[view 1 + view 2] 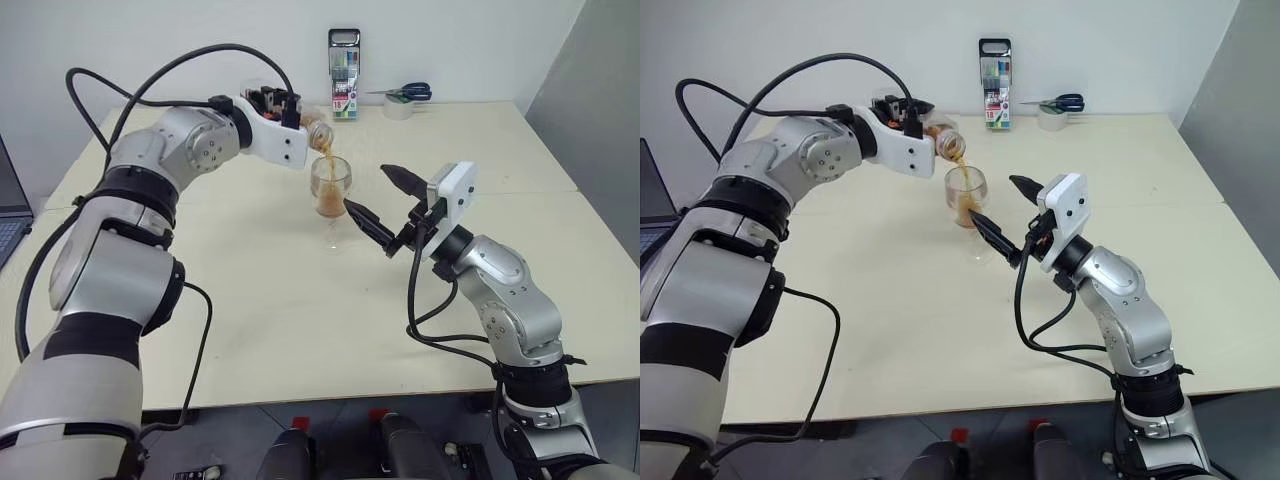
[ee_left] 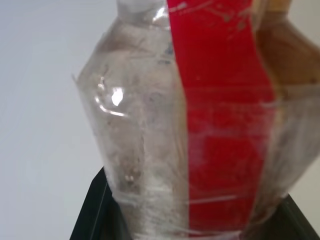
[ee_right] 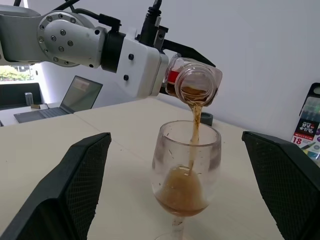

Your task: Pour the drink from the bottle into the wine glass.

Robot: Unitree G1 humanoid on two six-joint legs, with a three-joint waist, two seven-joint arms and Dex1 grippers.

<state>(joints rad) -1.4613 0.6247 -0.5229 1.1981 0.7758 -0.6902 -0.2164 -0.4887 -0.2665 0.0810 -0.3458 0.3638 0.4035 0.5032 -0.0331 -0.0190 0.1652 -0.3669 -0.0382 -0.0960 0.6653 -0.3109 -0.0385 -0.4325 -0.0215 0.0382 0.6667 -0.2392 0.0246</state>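
My left gripper is shut on the bottle, a clear plastic one with a red label strip. It holds the bottle tipped, mouth down, just above the wine glass. A thin stream of the amber drink runs from the mouth into the bowl, where drink has pooled at the bottom. The glass stands upright on the table. My right gripper is open beside the glass. Its fingers stand wide and point toward the bowl without touching it.
At the table's far edge stand a case of markers, a roll of tape and scissors. A laptop sits off the left side. Cables hang from both arms.
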